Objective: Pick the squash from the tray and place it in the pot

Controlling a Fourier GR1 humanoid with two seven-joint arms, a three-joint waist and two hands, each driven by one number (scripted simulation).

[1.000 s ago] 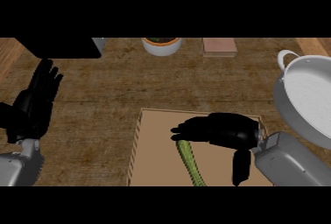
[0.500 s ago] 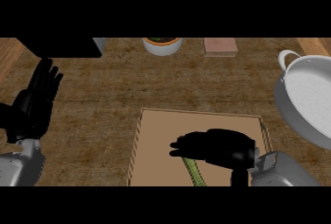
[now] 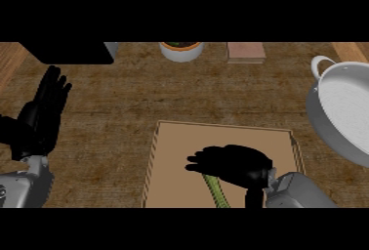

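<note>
A long green squash (image 3: 215, 192) lies on the tan tray (image 3: 170, 146) near the view's lower edge; only its lower part shows. My right hand (image 3: 234, 163) hovers over the squash's upper end with fingers stretched out to the left, hiding it; whether they touch or hold the squash I cannot tell. The white pot (image 3: 346, 117) with a grey rim stands at the right edge, right of the tray. At the left edge my left hand (image 3: 42, 114) rests open, fingers up.
A small white bowl (image 3: 181, 50) and a pinkish block (image 3: 246, 52) sit at the back of the brown counter. A black object (image 3: 69, 52) lies at the back left.
My right hand has moved down and left over the tray, covering more of the squash's upper end. The left hand has not moved.
</note>
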